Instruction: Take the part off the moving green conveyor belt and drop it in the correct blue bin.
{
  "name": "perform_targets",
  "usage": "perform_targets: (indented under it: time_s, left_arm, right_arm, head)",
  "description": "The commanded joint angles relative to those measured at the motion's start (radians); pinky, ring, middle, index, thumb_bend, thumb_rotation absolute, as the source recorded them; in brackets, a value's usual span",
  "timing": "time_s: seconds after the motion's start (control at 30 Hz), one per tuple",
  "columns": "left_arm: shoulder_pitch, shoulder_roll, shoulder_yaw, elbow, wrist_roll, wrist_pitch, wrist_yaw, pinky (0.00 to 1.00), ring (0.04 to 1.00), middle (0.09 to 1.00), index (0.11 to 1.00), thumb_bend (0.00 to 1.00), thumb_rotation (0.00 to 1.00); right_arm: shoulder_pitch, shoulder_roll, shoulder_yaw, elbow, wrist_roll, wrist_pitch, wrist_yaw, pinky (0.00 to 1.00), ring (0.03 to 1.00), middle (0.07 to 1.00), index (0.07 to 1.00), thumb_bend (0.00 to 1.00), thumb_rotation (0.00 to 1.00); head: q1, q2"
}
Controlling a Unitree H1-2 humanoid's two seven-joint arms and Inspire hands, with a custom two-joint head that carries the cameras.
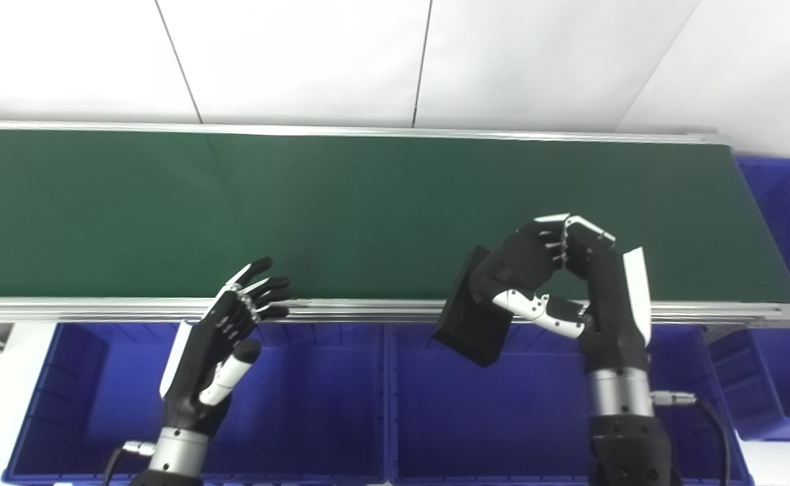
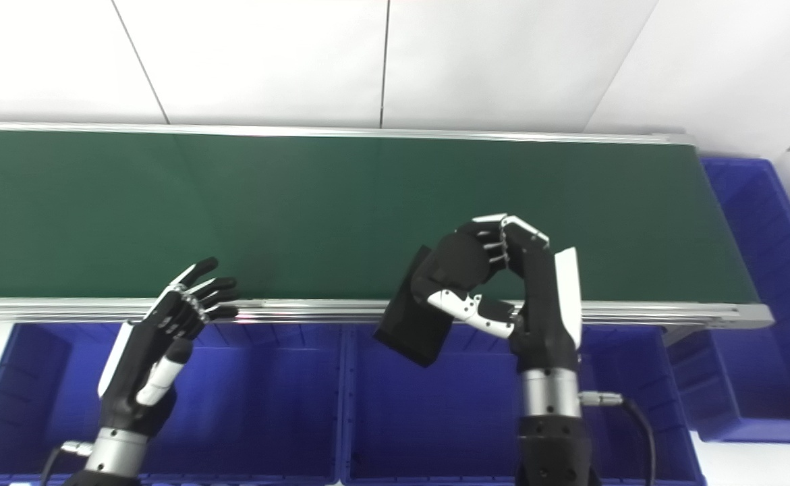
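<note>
My right hand [image 1: 556, 277] is shut on a black part with a rectangular block and a round end, the round end between thumb and curled fingers. The part hangs tilted over the conveyor's near rail, its lower end above the middle blue bin [image 1: 502, 418]. The green conveyor belt [image 1: 300, 209] carries nothing that I can see. My left hand [image 1: 222, 337] is open, fingers spread, held above the left blue bin [image 1: 300, 405] with its fingertips at the rail.
A third blue bin [image 1: 786, 223] stands at the belt's right end, beyond the roller. The aluminium rail [image 1: 368, 310] runs along the belt's near edge above the bins. A white wall rises behind the belt.
</note>
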Motion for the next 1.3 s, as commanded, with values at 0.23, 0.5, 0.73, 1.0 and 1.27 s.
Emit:
perform_targets:
  time_s: [0.23,0.5,0.73,1.0,1.27]
  left_arm:
    - [0.006,0.021,0.022,-0.033,-0.057,-0.004,-0.032,0.67,0.734,0.769,0.857,0.76,0.74]
    - [0.010,0.027,0.032,-0.044,-0.074,0.004,-0.036,0.66,0.727,0.767,0.855,0.77,0.73]
    - [0.005,0.026,0.038,-0.041,-0.073,0.011,-0.038,0.66,0.731,0.769,0.857,0.77,0.74]
    - [-0.002,0.020,0.039,-0.041,-0.069,0.015,-0.040,0.66,0.726,0.765,0.855,0.78,0.73]
    - [0.003,0.017,0.037,-0.041,-0.068,0.011,-0.042,0.66,0.726,0.766,0.856,0.78,0.73]
  right_arm:
    - [0.057,0.039,-0.047,0.054,0.019,-0.109,-0.104,0.39,0.430,0.489,0.507,0.52,0.00]
    - [0.118,0.023,-0.063,0.138,0.029,-0.144,-0.132,0.36,0.419,0.487,0.517,0.52,0.00]
    - [0.169,0.002,-0.070,0.295,0.038,-0.266,-0.177,0.39,0.431,0.487,0.510,0.52,0.00]
    - [0.163,0.010,-0.089,0.399,0.042,-0.284,-0.215,0.39,0.431,0.493,0.505,0.52,0.00]
    - [0.137,-0.006,-0.100,0.495,0.047,-0.332,-0.232,0.37,0.429,0.496,0.504,0.52,0.00]
  head:
    - [-0.015,0.012]
    - [-0.027,0.020]
    - [-0.027,0.022]
    - [-0.025,0.017]
    - [-0.005,0.011]
